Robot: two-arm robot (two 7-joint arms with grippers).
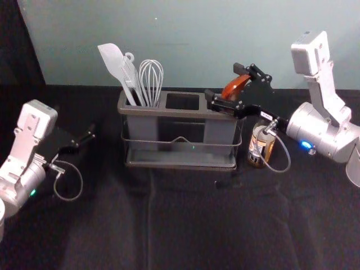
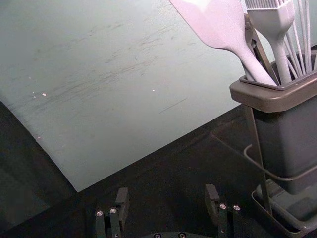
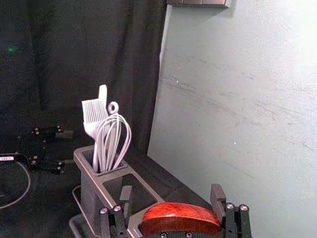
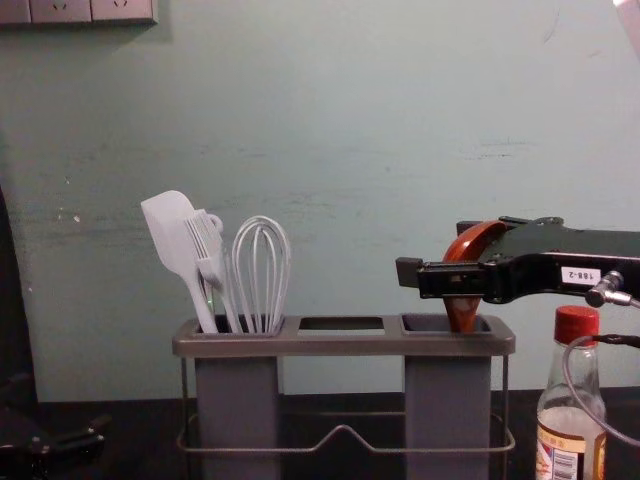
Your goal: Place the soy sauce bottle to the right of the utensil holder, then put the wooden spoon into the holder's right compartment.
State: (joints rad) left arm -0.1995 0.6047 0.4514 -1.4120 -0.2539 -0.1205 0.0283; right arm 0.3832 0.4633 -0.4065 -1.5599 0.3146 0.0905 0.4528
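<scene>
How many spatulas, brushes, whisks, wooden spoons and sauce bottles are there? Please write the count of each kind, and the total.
Spatula: 1
Brush: 1
Whisk: 1
Wooden spoon: 1
Sauce bottle: 1
Total: 5

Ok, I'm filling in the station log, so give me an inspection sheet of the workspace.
Surface: dark cloth, creased.
Holder: upright.
Bottle: upright, right of the holder.
Spoon: lower end in the holder's right compartment, top between the right pincer's fingers.
Clutter: spatula, brush and whisk in the left compartment; loose items, nothing seen.
Right pincer: open, at the right compartment.
Left pincer: open, left of the holder.
Cables: a loop at each wrist; the right one passes in front of the bottle.
Surroundings: pale, scuffed wall; dark curtain at the left.
Spills: nothing seen.
</scene>
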